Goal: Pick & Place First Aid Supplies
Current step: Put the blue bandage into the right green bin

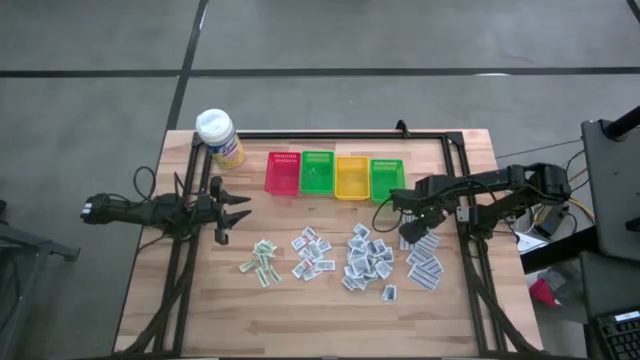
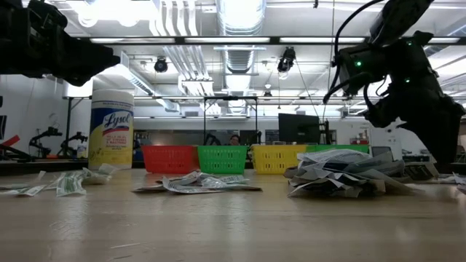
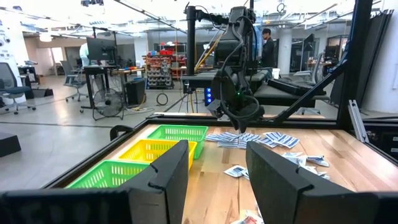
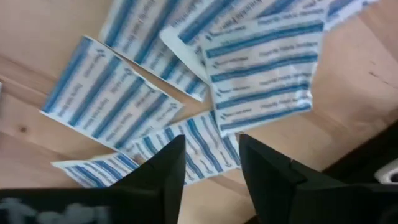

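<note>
The first aid supplies lie flat on the table in several loose piles: green-printed packets [image 1: 262,262], grey-blue ones [image 1: 312,252] [image 1: 368,262], and blue-striped ones [image 1: 425,264]. My right gripper [image 1: 408,224] points down over the far left edge of the blue-striped pile. In its wrist view its fingers are open [image 4: 211,167], standing close above overlapping striped packets [image 4: 261,68]; no touch shows. My left gripper [image 1: 236,208] is open and level above the table's left part, left of the piles; its wrist view shows the open fingers [image 3: 217,177] and nothing between them.
A row of baskets stands at the far side: red [image 1: 283,172], green [image 1: 317,172], yellow [image 1: 351,177], green [image 1: 386,179]. A yellow bottle with a white cap [image 1: 220,137] stands at the far left corner. A dark frame rail [image 1: 340,133] runs along the far edge.
</note>
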